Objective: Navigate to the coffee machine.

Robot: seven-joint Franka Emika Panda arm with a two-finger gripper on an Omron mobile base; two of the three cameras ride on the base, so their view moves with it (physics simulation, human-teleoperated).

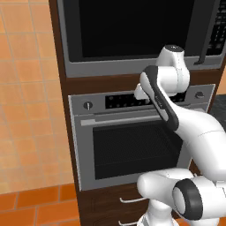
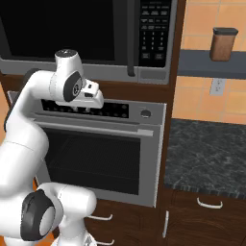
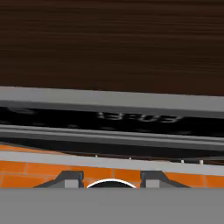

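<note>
The robot faces the oven [image 1: 132,145] at frame centre, gripper [image 3: 111,178] fingers spread and empty, so it should turn toward the counter [image 2: 206,153] at right, seeking the coffee machine.

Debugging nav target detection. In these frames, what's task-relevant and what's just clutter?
Job-relevant:
- gripper, empty, jaws apart, held up in front of the oven
- coffee machine: can't spot it from here

Just around:
- oven
- microwave
- brown canister on the shelf
- dark stone counter
- wall outlet
</note>
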